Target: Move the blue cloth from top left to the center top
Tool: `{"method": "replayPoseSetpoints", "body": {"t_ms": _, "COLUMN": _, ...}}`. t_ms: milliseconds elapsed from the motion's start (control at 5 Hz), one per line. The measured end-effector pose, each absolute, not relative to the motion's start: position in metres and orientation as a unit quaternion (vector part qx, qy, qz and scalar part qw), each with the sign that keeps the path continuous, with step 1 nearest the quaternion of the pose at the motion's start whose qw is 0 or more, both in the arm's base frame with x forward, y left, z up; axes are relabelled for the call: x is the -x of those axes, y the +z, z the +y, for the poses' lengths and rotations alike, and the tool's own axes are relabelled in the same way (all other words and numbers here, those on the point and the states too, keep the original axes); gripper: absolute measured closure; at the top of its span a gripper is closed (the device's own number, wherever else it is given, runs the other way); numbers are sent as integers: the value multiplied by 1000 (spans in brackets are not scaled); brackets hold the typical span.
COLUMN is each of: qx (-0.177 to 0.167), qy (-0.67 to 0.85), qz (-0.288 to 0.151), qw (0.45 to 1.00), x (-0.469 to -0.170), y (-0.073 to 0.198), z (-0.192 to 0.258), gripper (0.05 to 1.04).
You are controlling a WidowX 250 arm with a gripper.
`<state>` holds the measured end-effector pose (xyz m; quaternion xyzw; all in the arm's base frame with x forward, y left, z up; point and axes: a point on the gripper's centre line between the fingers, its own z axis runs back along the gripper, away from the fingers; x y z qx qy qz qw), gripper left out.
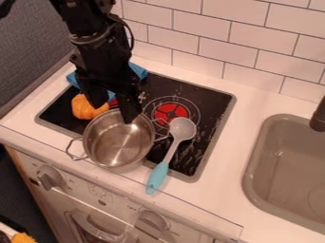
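- Blue cloth (138, 71) lies at the far left of the black cooktop (213, 97); we see parts of it to the left and right of the arm, and a bit more between the jaws.
- Black and jointed, the arm (95, 45) comes in from the far left, and its gripper (113, 112) hangs over the left part of the cooktop.
- We find the jaws spread apart, one beside the orange object (86, 108), the other over the far rim of the pot; whether either touches anything, we cannot tell.
- Shiny and metal, the pot (119, 144) sits upright at the near left of the cooktop, a wire handle on each side, and we can look down to its bottom.
- To its right we have a spoon (170, 154), its grey bowl toward the far side, its light blue handle running out over the near edge.
- Just beyond that bowl we see a red burner (170, 112) marked with rings.
- White countertop (222, 199) surrounds the cooktop, with a grey-brown sink (279, 166) and a dark faucet (319, 116) on the right.
- Pale tiles (228, 35) line the far wall, and we spot knobs (51, 177) along the stove's near front.
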<state>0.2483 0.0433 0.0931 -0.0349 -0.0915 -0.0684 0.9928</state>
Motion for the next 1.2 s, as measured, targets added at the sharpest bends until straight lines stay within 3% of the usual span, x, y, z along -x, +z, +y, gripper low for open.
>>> {"method": "replayPoseSetpoints", "body": {"t_ms": 200, "qx": 38, "qy": -68, "qz": -77, "qw": 994, "x": -247, "y": 86, "z": 44, "gripper": 83}}
{"method": "replayPoseSetpoints", "body": {"t_ms": 800, "qx": 10, "qy": 4, "qz": -83, "qw": 997, "x": -292, "y": 91, "z": 159, "gripper": 84}}
{"method": "replayPoseSetpoints", "body": {"t_ms": 1200, "qx": -9, "qy": 22, "qz": -71, "qw": 997, "x": -325, "y": 41, "z": 188, "gripper": 84}}
